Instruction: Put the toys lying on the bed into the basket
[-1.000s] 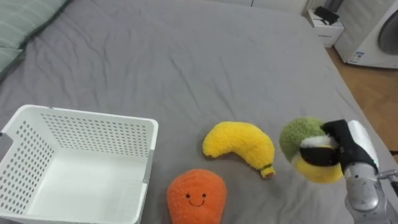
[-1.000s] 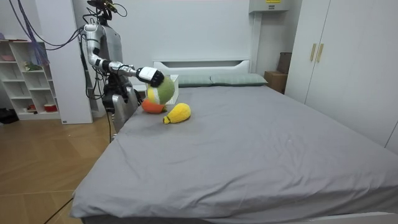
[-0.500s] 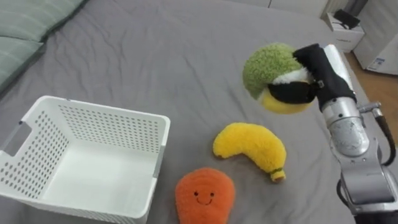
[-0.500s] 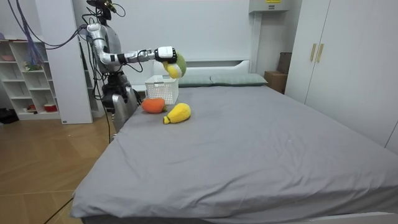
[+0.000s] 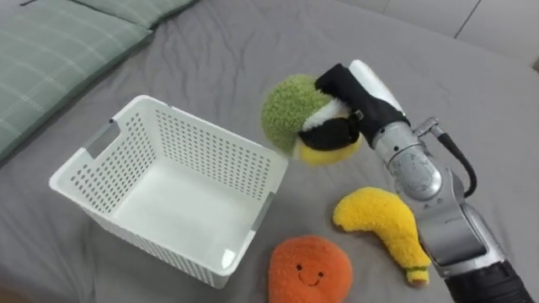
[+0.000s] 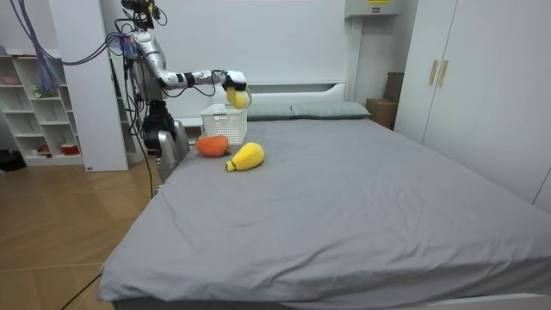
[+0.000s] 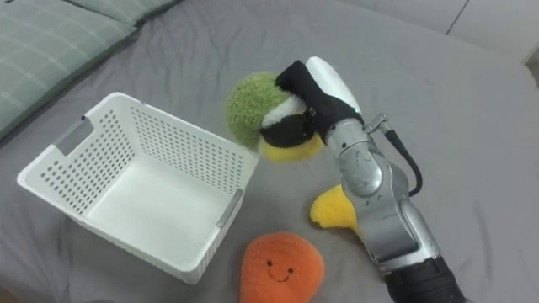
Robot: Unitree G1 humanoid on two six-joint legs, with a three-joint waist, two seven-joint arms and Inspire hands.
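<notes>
Grey bed (image 5: 210, 50), white perforated basket (image 5: 210, 156) on it. Right hand (image 5: 349, 101) is clamped round the green-yellow plush toy (image 5: 290, 114), held in the air by the basket's right rim. Step: carry to drop. Next, probably: shift left over the opening, then release. Plush banana (image 5: 379, 223) and orange plush (image 5: 310, 271) lie on the sheet, uncollected.

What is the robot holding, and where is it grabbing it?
Its right hand holds a green and yellow plush toy, with its fingers curled round the yellow end, up in the air near the white basket.
</notes>
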